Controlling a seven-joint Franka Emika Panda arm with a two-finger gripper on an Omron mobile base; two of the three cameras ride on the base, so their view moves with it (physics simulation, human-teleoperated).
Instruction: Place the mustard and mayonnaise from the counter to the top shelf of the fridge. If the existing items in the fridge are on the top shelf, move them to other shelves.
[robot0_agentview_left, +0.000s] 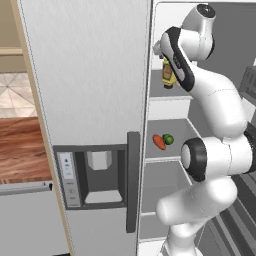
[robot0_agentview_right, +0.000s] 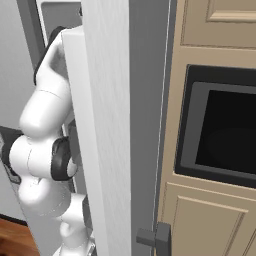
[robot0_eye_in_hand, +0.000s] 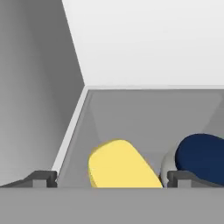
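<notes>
The fridge (robot0_agentview_left: 90, 75) is showing a flat, matte grey door with a dark vertical handle and a recessed dispenser panel, while its open compartment is displaying smooth pale walls and plain grey shelves. On the top shelf (robot0_agentview_left: 172, 94) a mustard bottle (robot0_agentview_left: 168, 75) with a yellow body and a dark printed label is standing upright, close to the shelf's front edge and partly hidden behind the arm. In the hand view the same mustard (robot0_eye_in_hand: 120, 164) is appearing as a rounded, smooth yellow bottle end, and just beside it a mayonnaise jar (robot0_eye_in_hand: 201, 157) is showing a glossy dark blue domed lid over a pale rim; both are sitting toward the near edge of the shelf. On the middle shelf a tapered orange carrot (robot0_agentview_left: 158, 142) is lying touching a small round green vegetable (robot0_agentview_left: 168, 139).

The white arm is rising from the base, bending at its dark elbow and reaching into the top compartment. The gripper (robot0_eye_in_hand: 112, 177) is hanging above the mustard with its dark fingertips (robot0_eye_in_hand: 41, 177) spread wide on either side, gripping nothing.
</notes>
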